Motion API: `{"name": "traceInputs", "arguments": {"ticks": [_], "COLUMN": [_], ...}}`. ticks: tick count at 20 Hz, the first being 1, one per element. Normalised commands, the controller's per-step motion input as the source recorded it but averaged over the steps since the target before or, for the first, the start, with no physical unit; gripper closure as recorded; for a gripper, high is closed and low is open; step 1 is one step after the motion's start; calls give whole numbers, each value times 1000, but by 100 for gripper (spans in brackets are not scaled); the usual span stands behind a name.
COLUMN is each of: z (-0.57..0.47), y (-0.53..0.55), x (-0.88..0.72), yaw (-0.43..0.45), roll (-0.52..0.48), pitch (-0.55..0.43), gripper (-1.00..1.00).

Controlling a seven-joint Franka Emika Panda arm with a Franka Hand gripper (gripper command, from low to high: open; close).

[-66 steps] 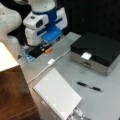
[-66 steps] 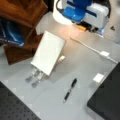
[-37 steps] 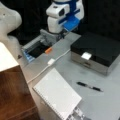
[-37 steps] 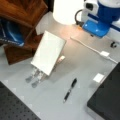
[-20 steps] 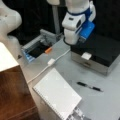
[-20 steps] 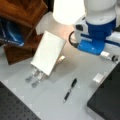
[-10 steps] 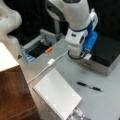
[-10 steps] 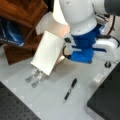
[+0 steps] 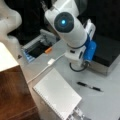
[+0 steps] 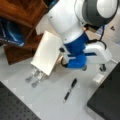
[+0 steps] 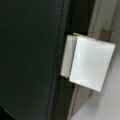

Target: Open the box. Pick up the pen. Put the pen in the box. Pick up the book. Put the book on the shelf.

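Grey table [image 9: 110, 105] seen carrying closed box [image 9: 106, 50], pen [image 9: 89, 86], book [image 9: 57, 96]; dark backdrop behind. Gripper at box's latch tab [image 11: 87, 62]; fingers open.

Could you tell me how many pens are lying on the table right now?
1. The pen lies on the grey table between the book and the closed box; it also shows in a front view. Others could be hidden behind the arm.
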Motion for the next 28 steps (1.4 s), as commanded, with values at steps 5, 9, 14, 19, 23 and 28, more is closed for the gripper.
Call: {"name": "traceInputs", "arguments": {"ticks": [5,9,14,19,23,28], "z": [-208,-169,-170,-180,-142,-151], "y": [88,54,-53,-125,-70,-22], "x": [-185,-211,-220,-150,-67,52], "yaw": [-91,-91,-65,-91,-97,-173], "roll": [361,352,342,297,257,343], "pitch": [-6,-26,-46,-48,-51,-61], "gripper": [-100,-100,-100,-100,-100,-100]}}
